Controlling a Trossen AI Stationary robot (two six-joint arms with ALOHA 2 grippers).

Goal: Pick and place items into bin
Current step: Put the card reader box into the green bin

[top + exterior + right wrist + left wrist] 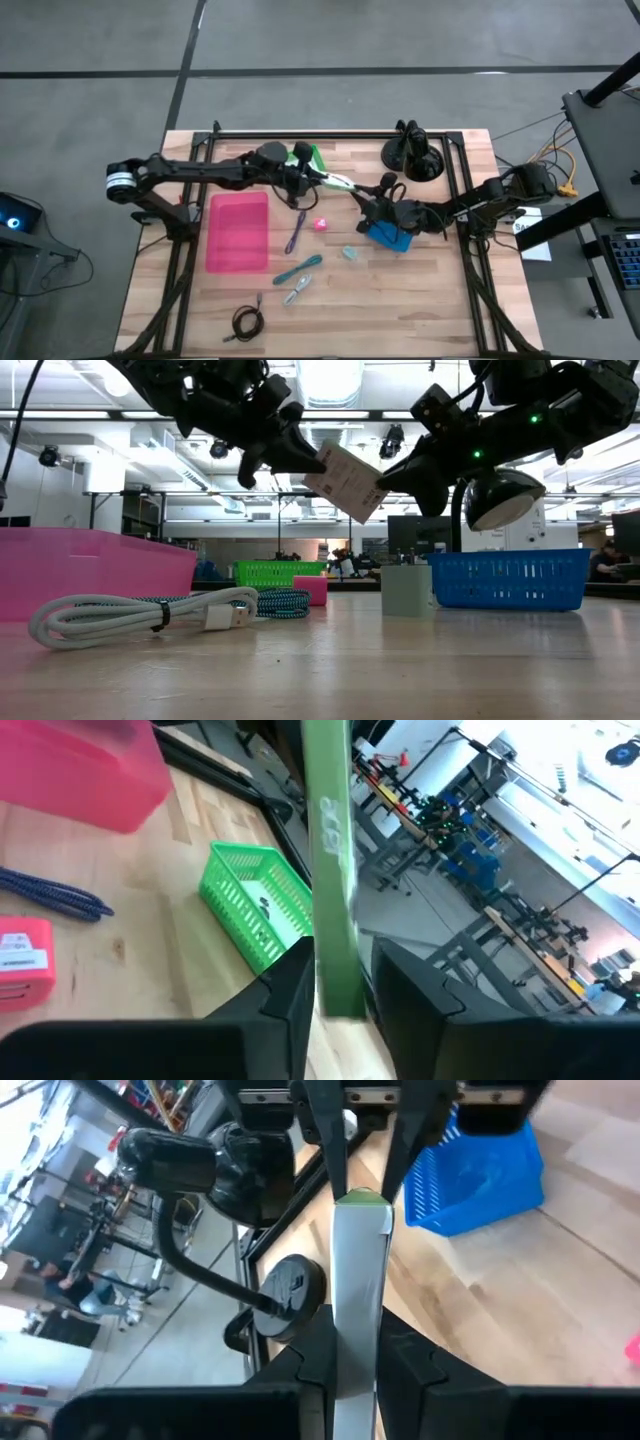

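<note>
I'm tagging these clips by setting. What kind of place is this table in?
Probably a robotics lab or workshop: a wooden table in a black frame on a bare concrete floor, open ceiling with strip lights, and metal racks and benches behind.
</note>
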